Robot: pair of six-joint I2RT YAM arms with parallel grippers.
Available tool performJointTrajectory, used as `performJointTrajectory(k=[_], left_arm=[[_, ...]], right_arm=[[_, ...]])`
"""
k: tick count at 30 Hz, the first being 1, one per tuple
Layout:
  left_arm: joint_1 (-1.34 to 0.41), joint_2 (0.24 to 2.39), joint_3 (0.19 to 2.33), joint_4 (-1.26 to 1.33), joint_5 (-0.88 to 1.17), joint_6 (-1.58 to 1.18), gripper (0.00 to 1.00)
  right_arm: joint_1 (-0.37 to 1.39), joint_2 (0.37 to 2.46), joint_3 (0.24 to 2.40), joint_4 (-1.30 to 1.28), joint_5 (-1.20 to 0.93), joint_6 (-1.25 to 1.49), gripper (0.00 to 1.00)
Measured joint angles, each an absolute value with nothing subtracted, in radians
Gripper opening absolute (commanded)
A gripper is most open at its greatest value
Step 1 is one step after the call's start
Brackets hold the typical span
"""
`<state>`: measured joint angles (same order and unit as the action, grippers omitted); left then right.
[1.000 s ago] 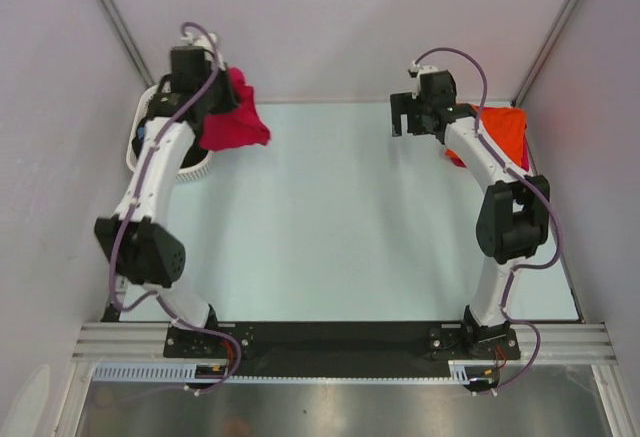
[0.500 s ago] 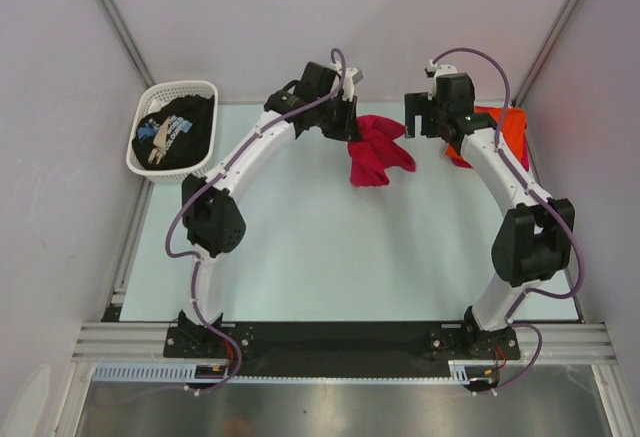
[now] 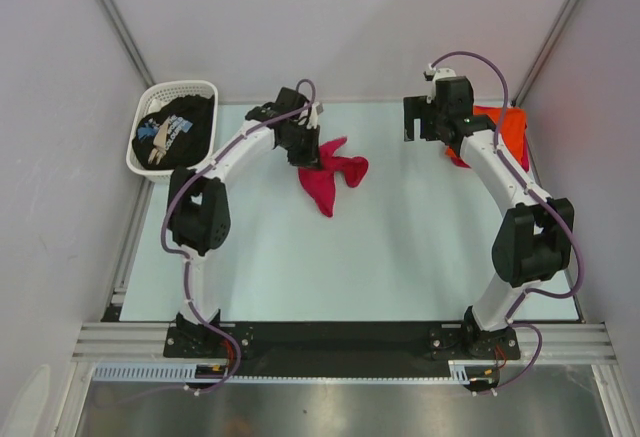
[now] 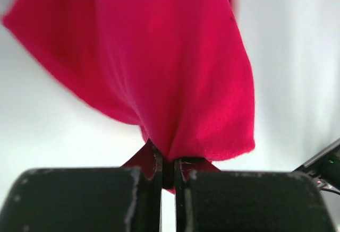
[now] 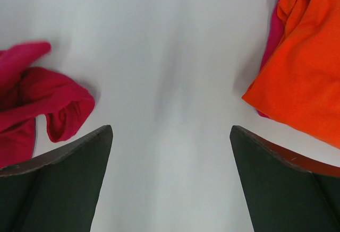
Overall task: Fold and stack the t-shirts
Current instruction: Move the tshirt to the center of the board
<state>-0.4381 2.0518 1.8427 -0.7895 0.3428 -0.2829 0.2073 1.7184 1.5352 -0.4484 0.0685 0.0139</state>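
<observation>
Crimson-red t-shirt (image 3: pixel 335 178) hung bunched from the clamped left gripper (image 4: pixel 168 164) over the table's (image 3: pixel 400 257) far middle; light, limp cloth (it would sag), best taken at shoulder corners. Right gripper (image 5: pixel 171 132) gaped, empty.

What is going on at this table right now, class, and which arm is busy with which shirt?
The left arm's fingers are shut on a bunch of the crimson-red t-shirt, which trails crumpled over the far middle of the table, not yet folded. The right arm's fingers stand wide open and empty, hovering beside the orange t-shirt in the far right corner. The black printed t-shirt sits in the white basket at far left.
</observation>
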Motion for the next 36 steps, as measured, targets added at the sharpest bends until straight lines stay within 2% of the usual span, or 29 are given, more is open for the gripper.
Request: performJointTrajectory(k=[9, 13, 17, 19, 24, 31, 36], left_arm=[[-0.411, 1.987, 1.827, -0.835, 0.196, -0.247, 0.00], [-0.425, 2.003, 1.889, -0.868, 0.173, -0.207, 0.00], [-0.483, 2.109, 2.032, -0.910, 0.169, -0.173, 0.00], [-0.526, 2.185, 2.099, -0.901, 0.187, -0.162, 0.00], [-0.588, 2.245, 2.081, -0.910, 0.278, -0.155, 0.00], [-0.551, 2.103, 2.071, -0.827, 0.376, -0.213, 0.00], [-0.532, 2.068, 2.308, -0.778, 0.461, -0.291, 0.00]], right_arm=[[0.207, 1.718, 1.535, -0.443, 0.053, 0.014, 1.00], [0.207, 1.718, 1.535, -0.443, 0.040, 0.015, 1.00], [0.213, 1.718, 1.535, -0.443, 0.036, 0.014, 1.00], [0.216, 1.718, 1.535, -0.443, 0.036, 0.014, 1.00], [0.221, 1.718, 1.535, -0.444, 0.036, 0.014, 1.00], [0.230, 1.718, 1.535, -0.444, 0.035, 0.014, 1.00], [0.237, 1.718, 1.535, -0.444, 0.035, 0.014, 1.00]])
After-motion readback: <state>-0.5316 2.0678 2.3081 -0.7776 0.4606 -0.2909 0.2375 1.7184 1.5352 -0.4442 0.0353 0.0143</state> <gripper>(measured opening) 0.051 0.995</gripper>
